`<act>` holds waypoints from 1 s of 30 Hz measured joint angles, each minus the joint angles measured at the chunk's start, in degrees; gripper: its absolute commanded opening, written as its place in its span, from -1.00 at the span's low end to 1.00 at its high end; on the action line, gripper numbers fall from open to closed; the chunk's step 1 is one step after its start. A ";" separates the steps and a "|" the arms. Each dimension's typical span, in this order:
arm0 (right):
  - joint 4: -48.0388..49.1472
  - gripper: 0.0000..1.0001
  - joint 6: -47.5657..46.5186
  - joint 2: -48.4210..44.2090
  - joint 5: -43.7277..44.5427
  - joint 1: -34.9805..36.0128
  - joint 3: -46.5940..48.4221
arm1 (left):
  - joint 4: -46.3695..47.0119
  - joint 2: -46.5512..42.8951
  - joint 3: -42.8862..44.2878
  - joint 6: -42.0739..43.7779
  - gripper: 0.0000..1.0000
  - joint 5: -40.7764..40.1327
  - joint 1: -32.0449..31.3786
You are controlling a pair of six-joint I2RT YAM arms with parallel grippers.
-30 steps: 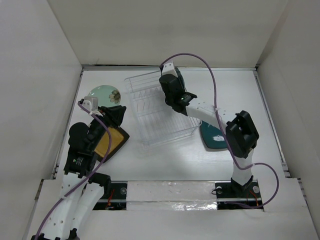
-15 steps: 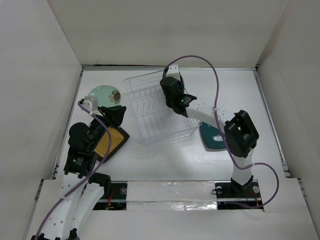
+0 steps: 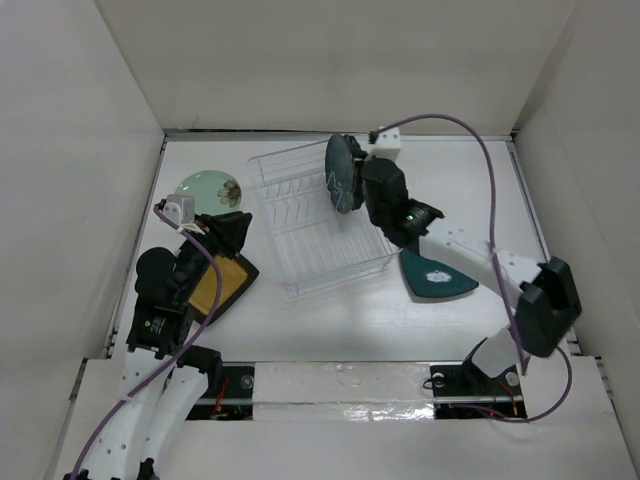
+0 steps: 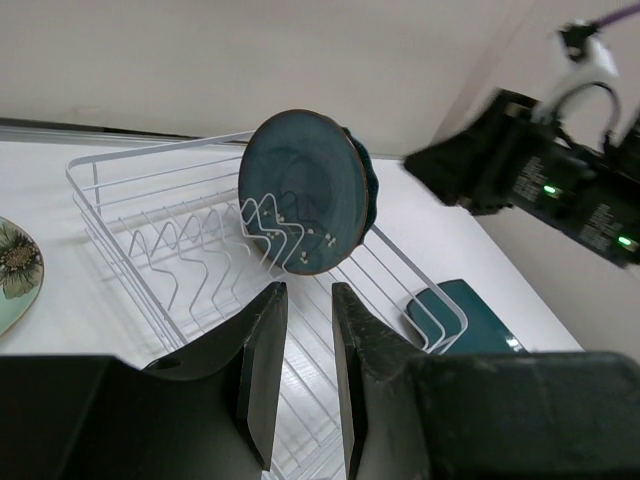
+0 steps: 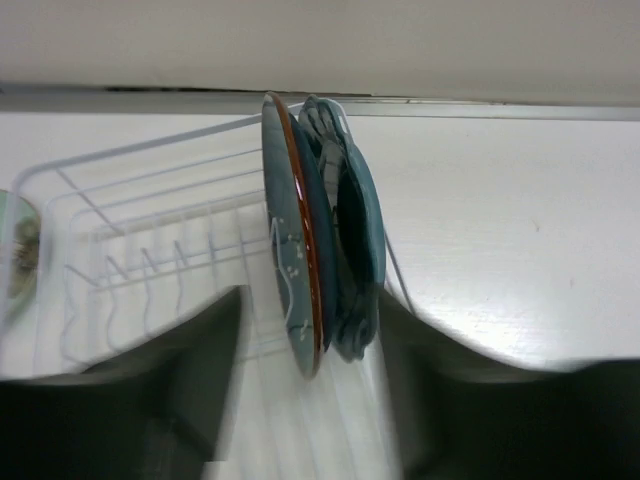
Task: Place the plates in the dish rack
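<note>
The clear dish rack (image 3: 300,235) lies in the middle of the table. Two round dark teal plates (image 3: 338,172) stand on edge together in its far right slots. They also show in the left wrist view (image 4: 300,205) and the right wrist view (image 5: 285,250). My right gripper (image 3: 356,188) is part open, with its fingers just right of the plates. The rounded-square teal plate (image 3: 435,277) lies right of the rack. The pale green plate (image 3: 208,187) lies far left. The mustard plate (image 3: 217,285) lies under my left arm. My left gripper (image 3: 228,228) is slightly open and empty (image 4: 300,380).
White walls close in the table on the left, far and right sides. The right arm's purple cable (image 3: 470,135) loops above the rack's right side. The right arm's elbow (image 3: 548,300) hangs near the right wall.
The right arm has swung its elbow out to the right and raised the gripper a little. The two teal plates now show standing in the rack. The left arm has not moved.
</note>
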 measured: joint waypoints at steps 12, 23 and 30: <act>-4.94 -1.00 28.30 -35.82 -8.07 -12.07 -45.40 | 0.00 -1.11 -0.02 -0.07 -0.56 0.48 0.00; -22.43 -0.68 44.74 -60.06 -13.27 -20.96 -55.36 | 0.00 -2.97 0.00 -0.09 -0.56 0.48 0.00; -24.98 0.20 46.77 -55.78 -22.51 -26.53 -59.98 | 0.00 -3.61 0.00 -0.11 -0.56 0.46 0.00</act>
